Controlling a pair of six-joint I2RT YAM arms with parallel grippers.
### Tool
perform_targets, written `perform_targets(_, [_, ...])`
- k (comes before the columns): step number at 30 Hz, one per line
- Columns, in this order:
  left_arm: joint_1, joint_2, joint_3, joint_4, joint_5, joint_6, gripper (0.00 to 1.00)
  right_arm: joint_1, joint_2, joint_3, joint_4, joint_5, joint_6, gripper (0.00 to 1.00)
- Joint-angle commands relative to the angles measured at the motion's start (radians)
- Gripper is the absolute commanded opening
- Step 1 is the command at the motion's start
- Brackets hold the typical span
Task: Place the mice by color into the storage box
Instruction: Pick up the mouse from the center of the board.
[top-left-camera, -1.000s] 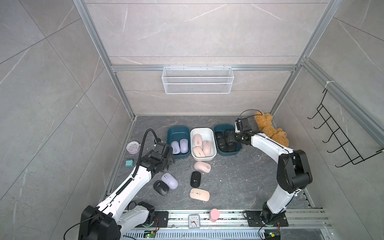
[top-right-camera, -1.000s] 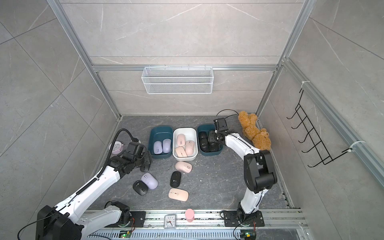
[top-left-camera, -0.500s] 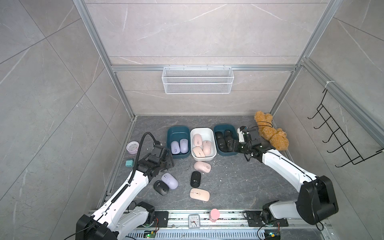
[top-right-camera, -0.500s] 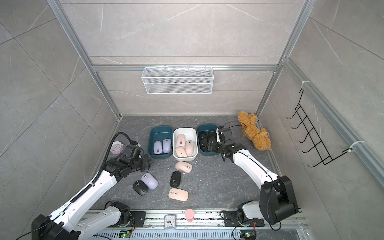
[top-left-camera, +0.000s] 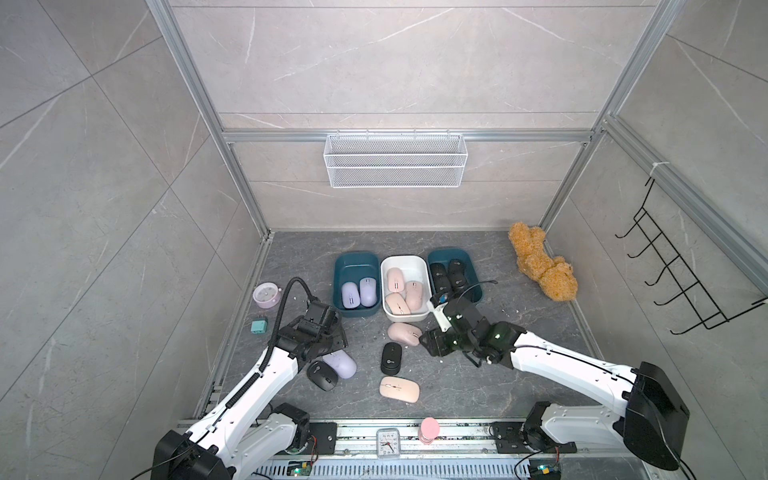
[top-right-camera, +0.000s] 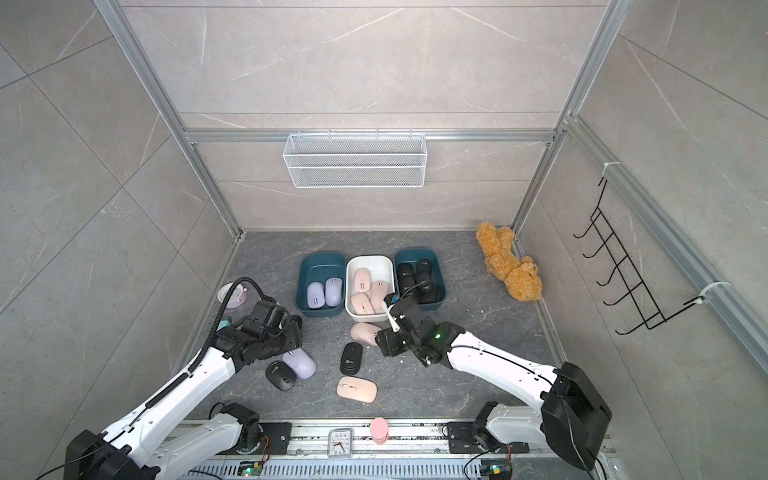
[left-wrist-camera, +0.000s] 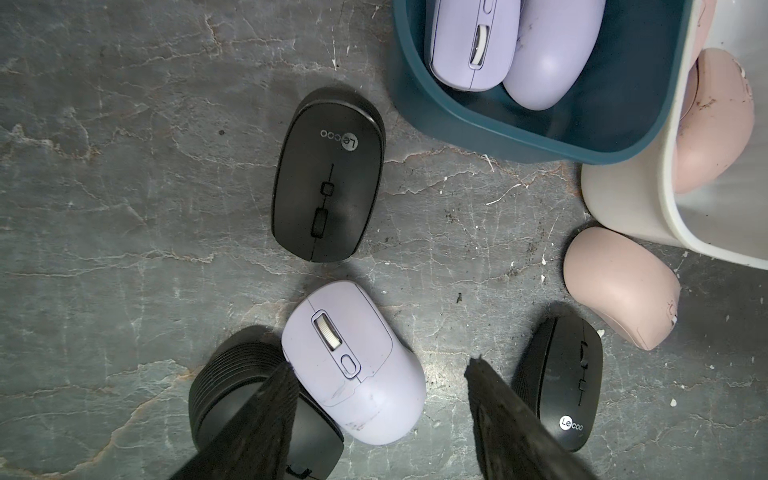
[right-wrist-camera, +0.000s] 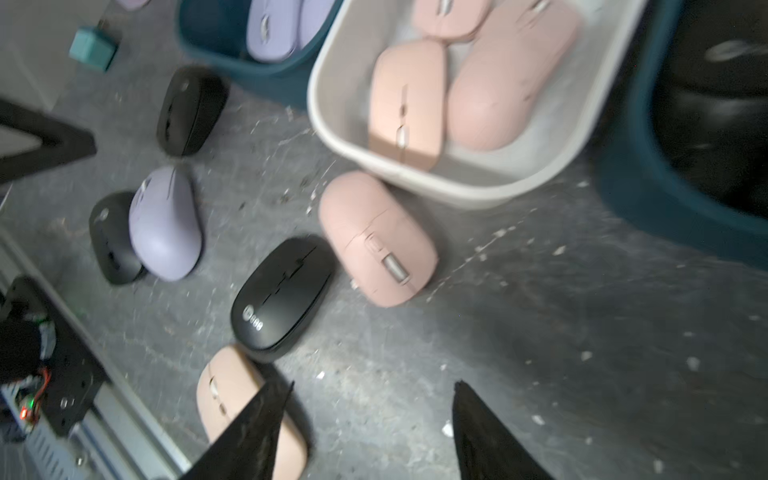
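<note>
The storage box is three bins side by side: a teal bin (top-left-camera: 356, 259) with two lavender mice (top-left-camera: 359, 293), a white bin (top-left-camera: 405, 261) with pink mice, and a teal bin (top-left-camera: 451, 252) with black mice. Loose on the floor lie a lavender mouse (left-wrist-camera: 353, 365), three black mice (left-wrist-camera: 328, 178) (left-wrist-camera: 569, 382) (top-left-camera: 322, 375) and two pink mice (top-left-camera: 404, 333) (top-left-camera: 399, 388). My left gripper (left-wrist-camera: 380, 368) hangs open over the loose lavender mouse. My right gripper (right-wrist-camera: 372, 386) is open over bare floor beside a pink mouse (right-wrist-camera: 232, 411).
A lavender alarm clock (top-left-camera: 266, 295) and a teal block (top-left-camera: 258, 326) sit by the left wall. A teddy bear (top-left-camera: 540, 266) lies at the back right. A wire basket (top-left-camera: 395, 160) hangs on the back wall. A small clock (top-left-camera: 387, 442) stands on the front rail.
My right arm has swung from the bin of black mice forward to above the floor by the loose pink mouse. My left gripper has edged forward over the lavender mouse.
</note>
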Motion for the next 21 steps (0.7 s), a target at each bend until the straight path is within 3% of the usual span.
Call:
perform_targets(1, [-0.002,-0.038,0.005,-0.032,-0.018,-0.013,0.67,0.102,-0.016,-0.013,0.008,0.040,-0.025,0.66])
perform_targets(7, [-0.002,-0.087,0.006,-0.045,-0.040,-0.021,0.67,0.335,0.105,0.031,-0.047,0.140,-0.047,0.66])
perform_targets(10, [-0.002,-0.115,0.001,-0.049,-0.051,-0.030,0.67,0.404,0.181,0.060,-0.060,0.169,-0.058,0.67])
perform_targets(21, [-0.002,-0.157,-0.007,-0.051,-0.056,-0.039,0.67,0.468,0.328,0.114,-0.007,0.214,-0.072,0.70])
